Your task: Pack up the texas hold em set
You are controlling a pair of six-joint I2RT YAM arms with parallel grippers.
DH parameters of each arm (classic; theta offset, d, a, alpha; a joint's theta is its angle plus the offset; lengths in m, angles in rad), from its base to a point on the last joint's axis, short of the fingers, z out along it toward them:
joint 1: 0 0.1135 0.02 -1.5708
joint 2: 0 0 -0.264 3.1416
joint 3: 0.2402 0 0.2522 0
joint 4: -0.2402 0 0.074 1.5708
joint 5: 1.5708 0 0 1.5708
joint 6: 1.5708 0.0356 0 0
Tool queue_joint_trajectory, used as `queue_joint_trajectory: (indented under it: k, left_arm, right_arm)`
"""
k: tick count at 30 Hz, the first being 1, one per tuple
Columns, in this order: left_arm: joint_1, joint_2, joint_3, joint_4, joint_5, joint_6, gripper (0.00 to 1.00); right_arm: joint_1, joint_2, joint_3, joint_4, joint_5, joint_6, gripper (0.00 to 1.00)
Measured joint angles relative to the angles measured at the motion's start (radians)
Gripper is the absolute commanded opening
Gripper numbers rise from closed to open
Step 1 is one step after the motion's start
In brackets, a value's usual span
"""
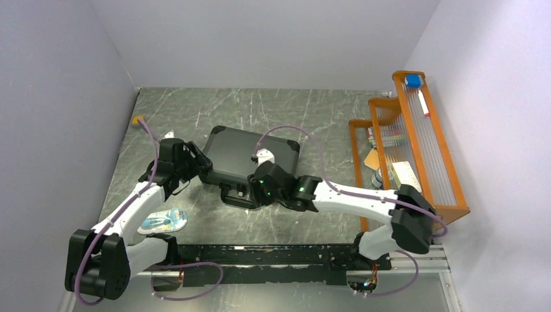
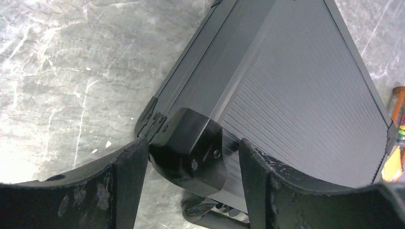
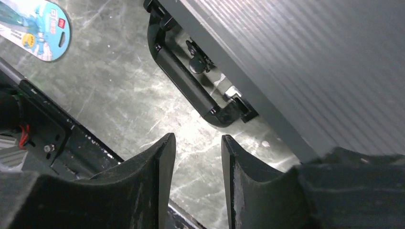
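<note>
The black briefcase [image 1: 250,153] of the texas hold em set lies closed on the marble table, ribbed lid up, handle [image 1: 235,198] facing the arms. My left gripper [image 1: 198,166] is at its near-left corner. In the left wrist view the gripper [image 2: 193,148] stands open astride the corner cap [image 2: 188,143]. The left finger touches the cap and a gap shows at the right finger. My right gripper [image 1: 252,194] hovers by the handle [image 3: 184,78]. Its jaws [image 3: 198,140] are open over bare table, nothing between them. Chips, cards and discs are out of view.
A blue-white blister pack [image 1: 162,221] lies near the left arm's base, also in the right wrist view [image 3: 40,28]. An orange wooden rack [image 1: 416,149] with small items stands along the right wall. A black rail [image 1: 279,257] runs along the near edge. A small yellow object lies far left.
</note>
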Motion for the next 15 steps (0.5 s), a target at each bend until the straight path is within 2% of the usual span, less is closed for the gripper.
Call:
queue_joint_trajectory:
  k: [10,15]
  left_arm:
    - [0.039,-0.008,-0.035,0.050,0.063,-0.016,0.52]
    - [0.048,0.000,-0.039,0.060,0.080,-0.010,0.46]
  right_arm:
    - [0.060,0.198,0.011,0.114,0.113,0.126,0.40]
    - [0.071,0.247,0.027,0.148,0.171,0.171,0.34]
